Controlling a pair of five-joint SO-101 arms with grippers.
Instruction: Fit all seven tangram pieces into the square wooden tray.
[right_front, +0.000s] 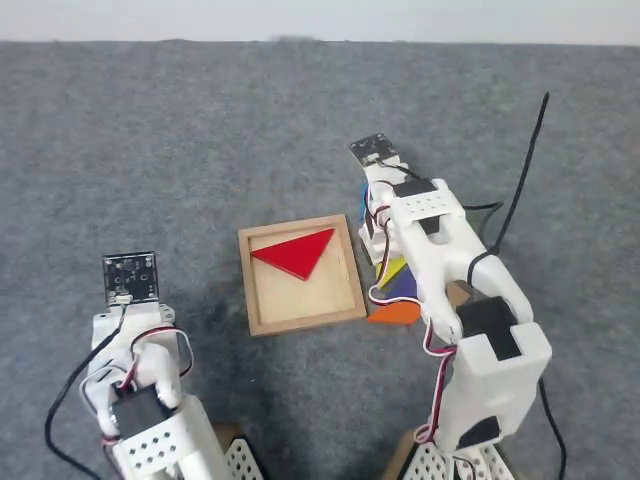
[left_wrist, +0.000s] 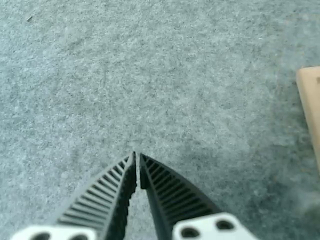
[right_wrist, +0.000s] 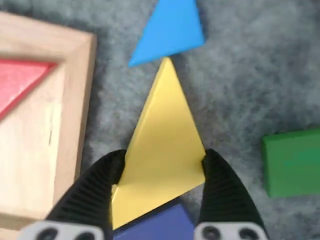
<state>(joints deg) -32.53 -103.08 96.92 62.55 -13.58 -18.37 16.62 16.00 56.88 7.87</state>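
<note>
The yellow triangle (right_wrist: 165, 115) is clasped at its wide end between the fingers of the right gripper (right_wrist: 162, 157), on the grey carpet (right_front: 150, 150) just beside the wooden tray (right_wrist: 75, 100). A dark blue piece (right_wrist: 155, 222) is touched by that wide end. A light blue triangle (right_wrist: 170, 32) lies just past the tip (nearly touching), and a green piece (right_wrist: 292, 162) is set apart on the side away from the tray. An orange piece (right_front: 395, 312) is seen near the tray's corner. A red triangle (right_front: 297, 252) is seated in the tray along its far rim. The left gripper (left_wrist: 137, 160) is held clenched, tip to tip, over carpet.
</note>
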